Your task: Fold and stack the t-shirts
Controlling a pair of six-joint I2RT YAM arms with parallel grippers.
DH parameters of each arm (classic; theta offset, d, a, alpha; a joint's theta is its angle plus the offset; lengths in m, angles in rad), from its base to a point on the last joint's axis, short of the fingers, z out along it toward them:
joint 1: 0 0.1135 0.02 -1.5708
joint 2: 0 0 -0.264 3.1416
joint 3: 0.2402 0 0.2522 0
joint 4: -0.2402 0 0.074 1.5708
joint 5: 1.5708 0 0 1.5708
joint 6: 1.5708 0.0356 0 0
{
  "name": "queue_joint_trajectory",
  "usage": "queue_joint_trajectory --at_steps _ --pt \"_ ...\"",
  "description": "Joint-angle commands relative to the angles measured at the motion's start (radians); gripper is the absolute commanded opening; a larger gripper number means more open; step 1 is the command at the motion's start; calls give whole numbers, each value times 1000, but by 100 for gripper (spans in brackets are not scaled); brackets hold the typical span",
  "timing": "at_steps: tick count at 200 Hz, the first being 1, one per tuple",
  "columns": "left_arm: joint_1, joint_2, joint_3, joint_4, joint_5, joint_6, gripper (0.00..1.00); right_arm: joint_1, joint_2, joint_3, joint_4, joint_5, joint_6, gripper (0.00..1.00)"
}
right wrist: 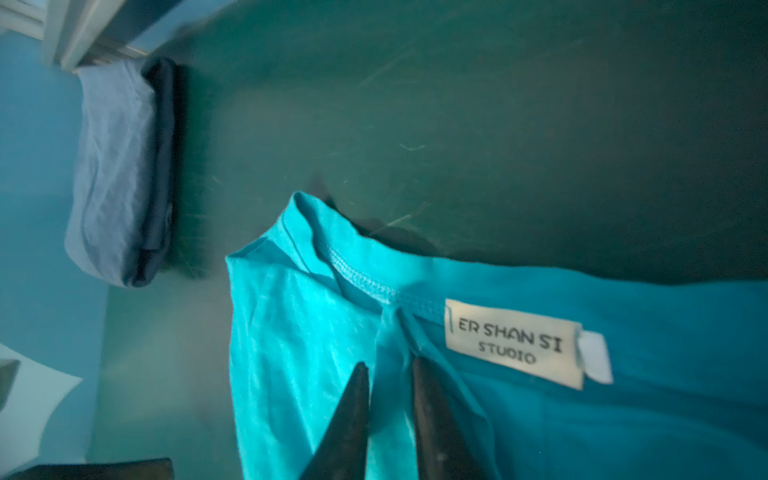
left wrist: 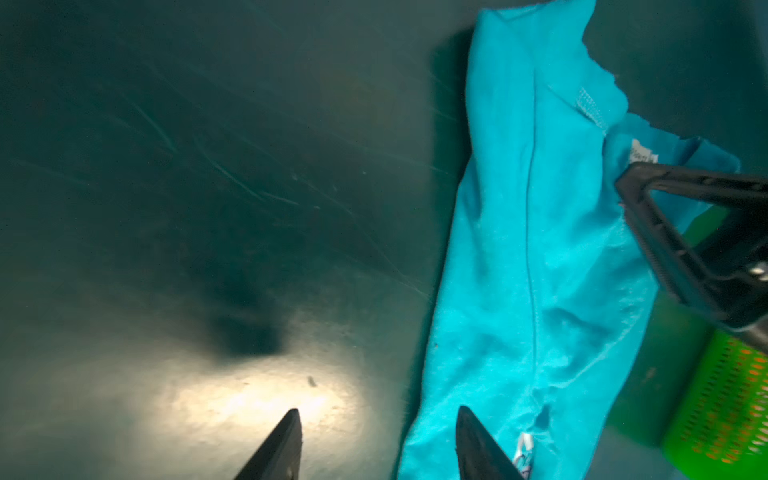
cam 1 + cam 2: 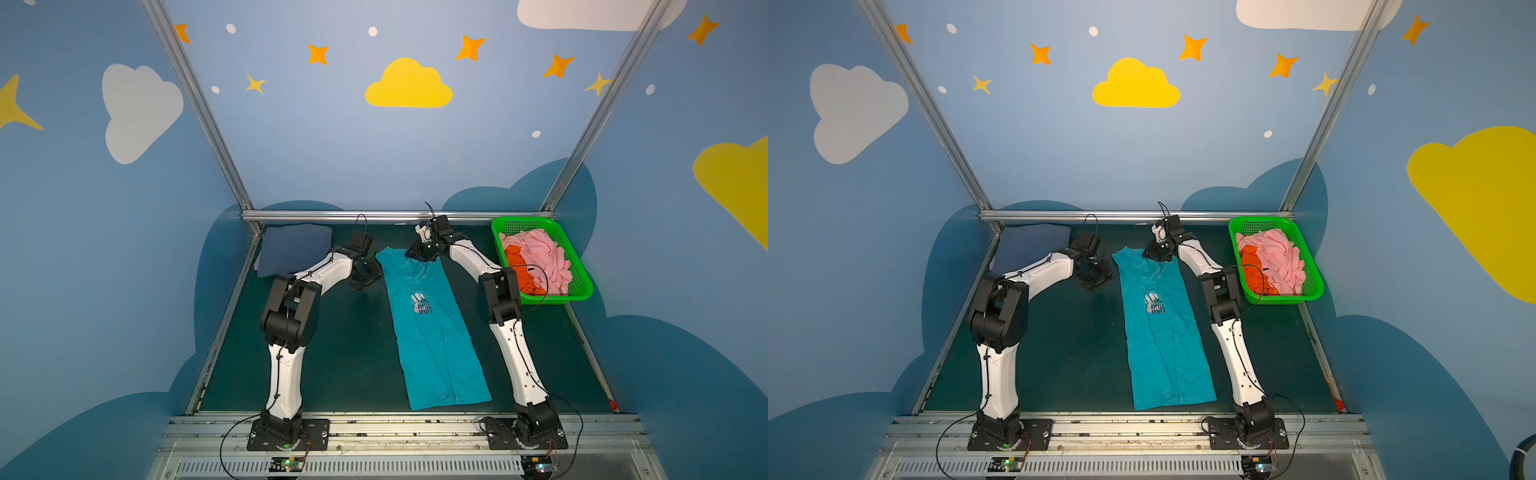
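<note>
Now mid-fold. Teal tee point(image 3: 428, 324) laid as a long narrow strip down the middle of the mat point(image 3: 340, 353), collar end far, hem near the arm bases. Right gripper point(image 1: 390, 363) closed, pinching a small pucker of cloth just by the collar seam, beside the label point(image 1: 513, 343). Left gripper point(image 2: 378, 410) spread, nothing clamped, one finger over bare mat, one over the strip's left edge, near the collar end.

Likely trouble from here:
- Lifting with only one corner held: far end pulled askew, lengthwise folds sliding open, strip twisted instead of doubled over.
- Thin pinch at the neckline: perhaps only the top layer caught, lower layers left behind or slipping free on the way.
- Closing the left too shallow at the edge: same slip, or mat scraped and no cloth taken.
- Uneven travel of the two arms: crooked fold, hem and collar misaligned, poor fit on the folded blue tee point(image 3: 293, 249) in the far left corner.
- Swinging wide on the right: cable point(image 3: 545, 286) looped over the basket point(image 3: 557, 300) of pink tee point(image 3: 540, 253) and orange tee point(image 3: 515, 255), snag possible.
</note>
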Motion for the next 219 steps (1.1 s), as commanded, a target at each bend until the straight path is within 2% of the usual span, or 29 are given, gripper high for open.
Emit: queue_joint_trajectory --at_steps 1,51,145,219 --pt "-7 37 -24 99 69 -49 63 11 9 24 9 29 -5 0" --pt "-34 89 -28 153 89 -80 63 9 -66 -37 65 43 5 0" --pt "-34 90 -61 150 62 -81 62 3 -332 -383 256 147 39 0" --pt "-15 73 -55 109 27 -67 62 -16 -420 -537 284 202 74 0"
